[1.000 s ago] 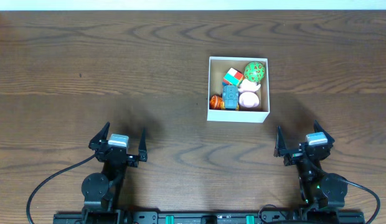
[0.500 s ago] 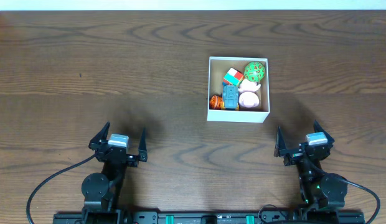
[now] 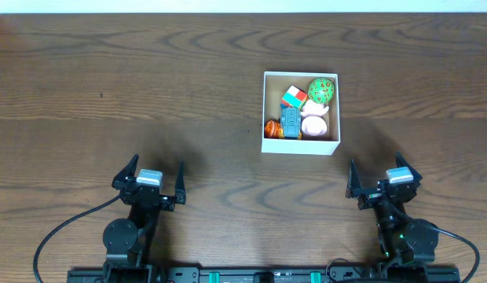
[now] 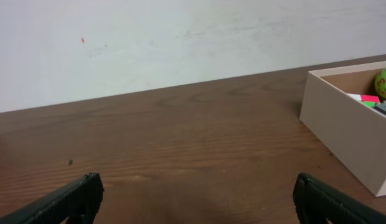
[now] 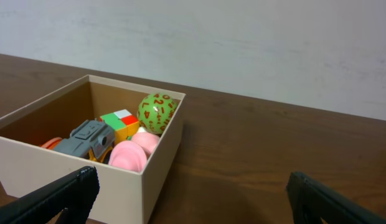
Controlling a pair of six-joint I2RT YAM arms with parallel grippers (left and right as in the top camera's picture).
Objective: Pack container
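Arms low and near, box loaded beyond.
Nearest, the left fingers and right fingers gape wide, empty, over the desk. Farther out, right of centre, the container holds the toys. A careless reach could clip a wall and shove it, or pop the green ball out.

Nothing has visibly changed over the last second, in the container or around it.

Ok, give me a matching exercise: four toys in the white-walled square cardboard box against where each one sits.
Toys:
1 green ball with red numerals
2 orange toy
3 pink rounded toy
4 blue-grey toy truck

Places in the white-walled box:
A between orange and pink toys
B near-left corner
C far-right corner
D near-right side

Pairs: 1-C, 2-B, 3-D, 4-A.
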